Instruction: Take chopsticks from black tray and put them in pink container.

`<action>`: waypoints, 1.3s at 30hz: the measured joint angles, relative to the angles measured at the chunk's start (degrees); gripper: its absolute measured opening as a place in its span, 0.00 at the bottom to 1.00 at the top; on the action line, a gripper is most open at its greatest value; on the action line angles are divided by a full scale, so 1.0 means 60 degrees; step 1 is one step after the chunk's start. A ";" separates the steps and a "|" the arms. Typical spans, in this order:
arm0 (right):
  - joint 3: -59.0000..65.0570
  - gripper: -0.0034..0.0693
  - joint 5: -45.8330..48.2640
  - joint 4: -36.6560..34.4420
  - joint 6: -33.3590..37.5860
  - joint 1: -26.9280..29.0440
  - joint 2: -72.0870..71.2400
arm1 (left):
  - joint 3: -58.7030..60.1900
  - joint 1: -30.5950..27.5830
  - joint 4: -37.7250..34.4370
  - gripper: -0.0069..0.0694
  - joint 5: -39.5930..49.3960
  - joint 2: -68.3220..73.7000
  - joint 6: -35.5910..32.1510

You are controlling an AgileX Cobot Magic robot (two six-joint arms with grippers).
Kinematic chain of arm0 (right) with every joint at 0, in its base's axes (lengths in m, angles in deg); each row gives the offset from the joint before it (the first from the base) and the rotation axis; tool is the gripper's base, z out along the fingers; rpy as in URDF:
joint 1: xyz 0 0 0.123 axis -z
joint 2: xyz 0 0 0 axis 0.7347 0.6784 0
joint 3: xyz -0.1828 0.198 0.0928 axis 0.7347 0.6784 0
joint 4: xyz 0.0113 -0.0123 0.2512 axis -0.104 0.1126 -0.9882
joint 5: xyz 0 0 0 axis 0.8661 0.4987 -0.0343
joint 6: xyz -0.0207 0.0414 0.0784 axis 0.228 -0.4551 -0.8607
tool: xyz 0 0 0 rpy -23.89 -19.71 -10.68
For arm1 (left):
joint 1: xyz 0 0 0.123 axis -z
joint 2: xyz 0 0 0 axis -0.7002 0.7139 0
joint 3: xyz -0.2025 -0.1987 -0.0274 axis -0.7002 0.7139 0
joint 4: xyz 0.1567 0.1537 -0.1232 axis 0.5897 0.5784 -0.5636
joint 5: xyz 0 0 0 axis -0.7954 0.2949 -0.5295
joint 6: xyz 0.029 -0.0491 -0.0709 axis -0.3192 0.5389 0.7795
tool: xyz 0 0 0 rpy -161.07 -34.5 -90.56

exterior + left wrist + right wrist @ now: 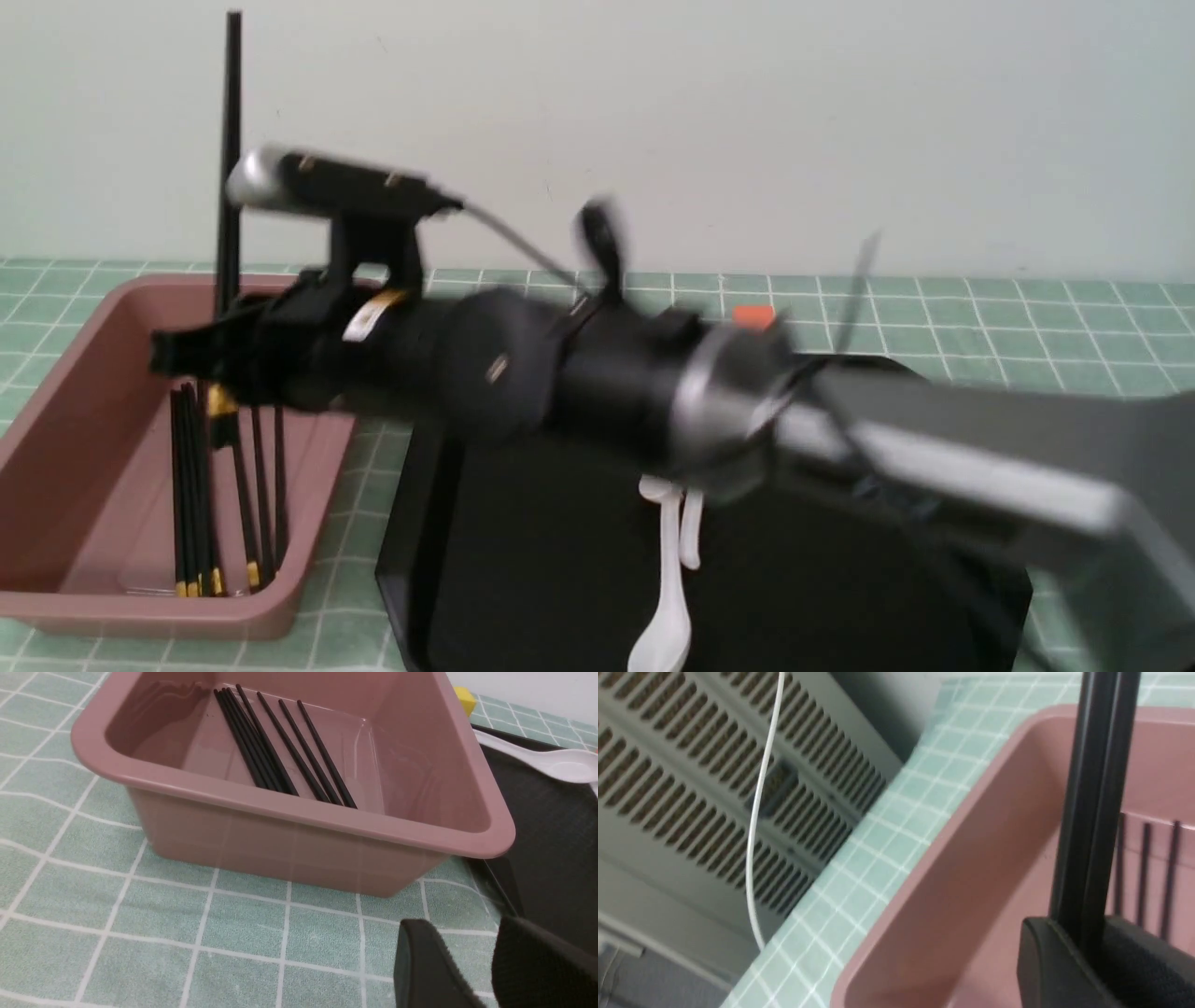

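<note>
Pinched upright in right hand [210, 347]: thin black chopsticks [231, 140], projecting above and below it, over deep dusty-pink plastic bin [56, 439].

This looks like a robotics lab bench. The desk [70, 914] is covered by a pale green tablecloth ruled in white squares and backed by a bare white wall [747, 112]. Beside it stands a grey vented equipment housing [691, 765] with a loose white cable [761, 784].
</note>
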 joint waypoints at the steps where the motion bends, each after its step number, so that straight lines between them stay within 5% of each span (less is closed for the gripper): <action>1: 0.0000 0.24 -0.0343 -0.0029 0.0000 -0.0121 0.0172 | 0.0000 0.0000 0.0000 0.40 0.0000 0.0000 0.0000; 9: 0.0000 0.30 -0.1211 -0.0157 0.0009 -0.0490 0.1089 | 0.0000 0.0000 0.0000 0.40 0.0000 0.0000 0.0000; 15: -0.0017 0.43 -0.0165 -0.0138 0.0624 -0.0293 0.1099 | 0.0000 0.0000 0.0000 0.40 0.0000 0.0000 0.0000; 22: -0.0017 0.44 0.1818 -0.0016 0.0968 0.0122 0.0881 | 0.0000 0.0000 0.0000 0.40 0.0000 0.0000 0.0000; 39: -0.0017 0.05 1.0121 0.3564 0.0998 0.2193 -0.4335 | 0.0000 0.0000 0.0000 0.40 0.0000 0.0000 0.0002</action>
